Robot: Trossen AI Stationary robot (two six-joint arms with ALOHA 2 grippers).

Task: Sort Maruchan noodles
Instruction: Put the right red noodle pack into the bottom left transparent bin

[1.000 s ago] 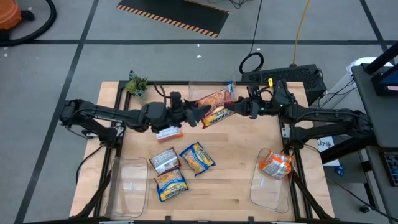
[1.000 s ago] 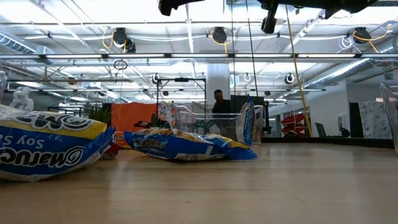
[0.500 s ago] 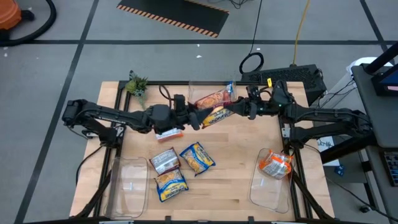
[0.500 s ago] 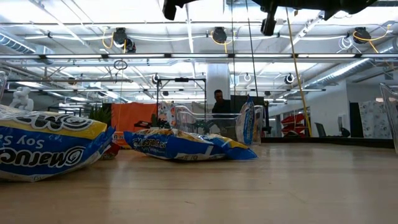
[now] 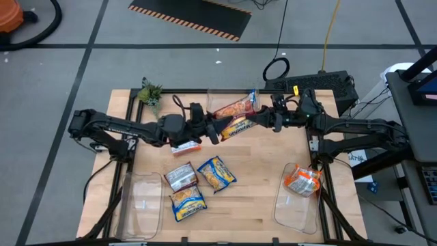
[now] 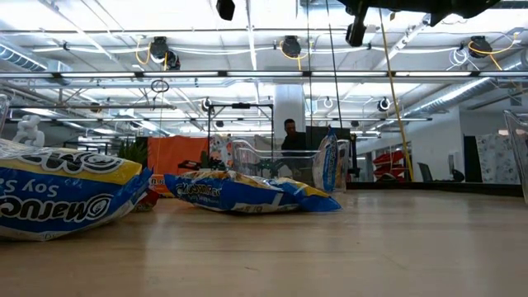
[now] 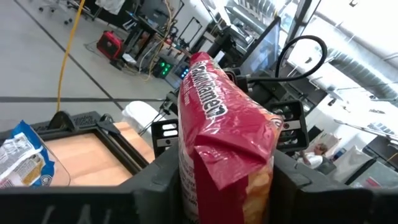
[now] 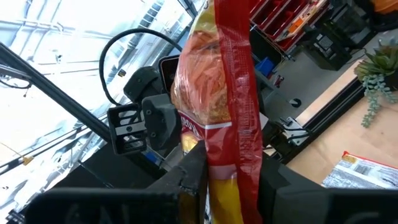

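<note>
A red-and-orange Maruchan noodle packet [image 5: 233, 127] hangs in the air above the table's far middle, between my two grippers. My left gripper [image 5: 217, 129] comes from the left and is shut on its left end. My right gripper [image 5: 251, 121] comes from the right and is shut on its right end. A blue-and-white packet [image 5: 234, 109] lies in the clear bin [image 5: 217, 96] at the far edge. Two blue-and-yellow packets [image 5: 217, 172] [image 5: 186, 203] and a white one [image 5: 181, 176] lie flat on the table near the front left. My left gripper holds the packet's left end [image 7: 224, 155] between its two fingers [image 7: 163, 183], coming level from the table's left. The wrapper is creased where it enters the gap. The packet is lifted clear of the table. My right gripper pinches the packet's right end [image 8: 233, 155] between its two fingers [image 8: 189, 180], on the two flat faces. It comes level from the table's right. The packet stands on edge in the hold, stretching away toward the left gripper.
A red-and-white packet [image 5: 186, 145] lies under my left arm. A clear bin [image 5: 141, 205] sits at the front left. Another bin [image 5: 290, 208] at the front right holds an orange packet [image 5: 302, 181]. A small plant [image 5: 150, 93] stands at the far left corner.
My left gripper's fingers have shut from wide open onto the packet's left end, taking hold of it. The packet, still held by the right gripper, has stayed in the air at about the same place.
</note>
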